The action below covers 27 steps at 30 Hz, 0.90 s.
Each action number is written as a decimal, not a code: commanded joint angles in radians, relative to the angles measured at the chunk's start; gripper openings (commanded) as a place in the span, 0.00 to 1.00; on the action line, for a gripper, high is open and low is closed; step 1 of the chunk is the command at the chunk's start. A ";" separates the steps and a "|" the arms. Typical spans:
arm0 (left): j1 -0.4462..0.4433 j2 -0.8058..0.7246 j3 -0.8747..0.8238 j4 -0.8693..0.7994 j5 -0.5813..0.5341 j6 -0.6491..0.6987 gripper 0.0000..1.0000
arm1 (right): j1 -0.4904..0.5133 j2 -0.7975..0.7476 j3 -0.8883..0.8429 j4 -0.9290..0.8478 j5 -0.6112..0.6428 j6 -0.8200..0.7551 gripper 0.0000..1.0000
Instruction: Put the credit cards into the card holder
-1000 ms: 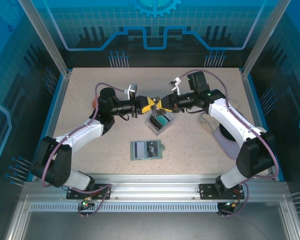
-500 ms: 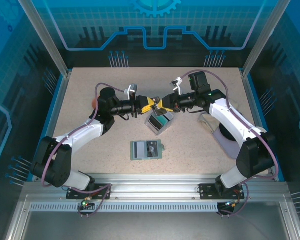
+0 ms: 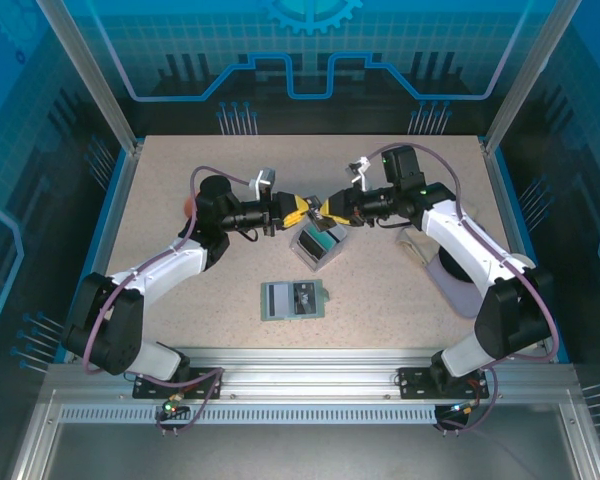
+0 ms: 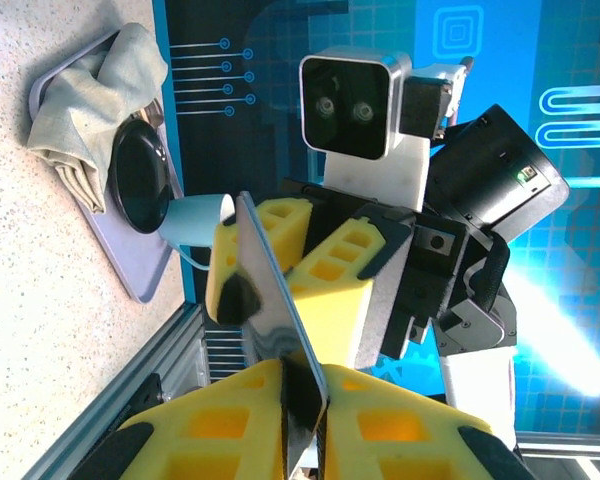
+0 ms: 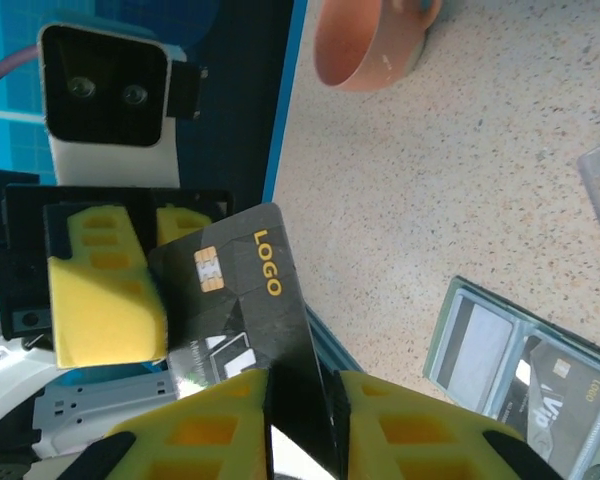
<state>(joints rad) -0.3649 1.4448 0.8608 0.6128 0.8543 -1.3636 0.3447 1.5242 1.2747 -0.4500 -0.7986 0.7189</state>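
The left gripper and right gripper meet tip to tip over the middle of the table. Only the left one is clamped on one dark credit card, so nothing can pass between them. Just on their near side sits the clear box. Closer to the near edge the open card holder lies flat, with bare surface on every side. A tray carrying a cloth and a bowl blocks the right edge, partly under the right arm. An orange cup stands beside the left arm, towards the left edge. The strip along the far edge and both far corners are free.
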 commanded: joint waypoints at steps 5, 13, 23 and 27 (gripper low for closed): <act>-0.008 -0.033 0.014 0.173 0.058 -0.011 0.13 | -0.024 0.012 -0.054 -0.045 0.077 0.030 0.20; -0.007 -0.021 0.017 0.087 0.045 0.034 0.08 | -0.028 -0.008 -0.070 -0.020 0.087 0.045 0.27; -0.006 -0.066 0.043 -0.185 0.041 0.256 0.05 | -0.067 -0.202 -0.107 -0.006 0.193 -0.035 0.59; -0.006 -0.050 0.055 -0.175 0.082 0.273 0.05 | -0.023 -0.170 -0.069 -0.004 0.083 -0.071 0.67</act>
<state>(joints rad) -0.3676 1.4071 0.8722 0.4603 0.8925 -1.1580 0.2928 1.3262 1.1873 -0.4690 -0.6197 0.6903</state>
